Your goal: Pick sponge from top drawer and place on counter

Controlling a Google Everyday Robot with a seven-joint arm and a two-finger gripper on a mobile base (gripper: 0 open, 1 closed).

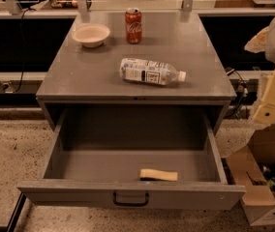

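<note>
Tan gripper [272, 100] beside counter [195, 42] with bottle [149, 71]

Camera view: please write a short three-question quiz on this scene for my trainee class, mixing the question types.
1. True or false: the sponge lies inside the open top drawer, close to its front panel.
2. The water bottle on the counter: A) lies on its side, B) stands upright, C) leans against the wall.
3. Fill in: the gripper hangs at the view's ____ edge, apart from the sponge.

Key: 1 true; 2 A; 3 right.
</note>
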